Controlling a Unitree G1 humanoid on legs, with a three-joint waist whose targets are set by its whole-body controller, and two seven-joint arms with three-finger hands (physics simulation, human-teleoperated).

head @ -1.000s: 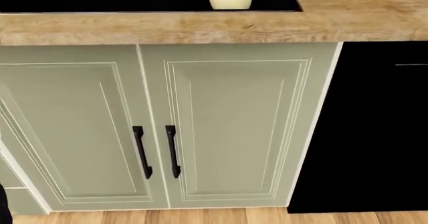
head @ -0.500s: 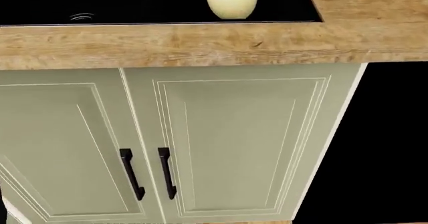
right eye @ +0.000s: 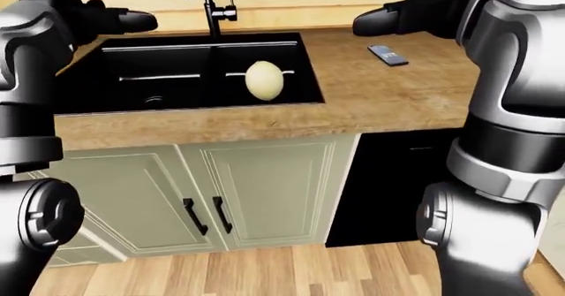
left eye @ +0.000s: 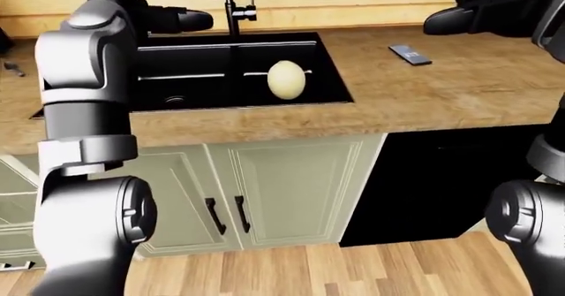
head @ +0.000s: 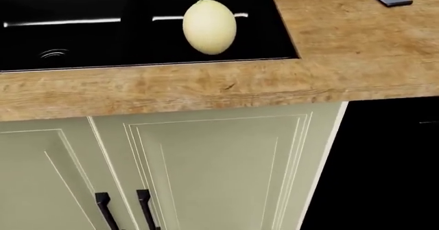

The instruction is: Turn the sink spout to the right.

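Left hand [left eye: 181, 19] hovers upper left beside the spout [left eye: 231, 4], touching nothing; grip unclear. Right hand [right eye: 389, 19], upper right above the worktop [right eye: 389, 90]; likewise unclear.

- The head view looks steeply down, close on the worktop [head: 356, 55] edge, the sink [head: 103, 39] and the cabinet doors [head: 226, 168].
- Both eye views sit farther off, facing the wall.
- All three share the sink and a pale melon [head: 209, 26].
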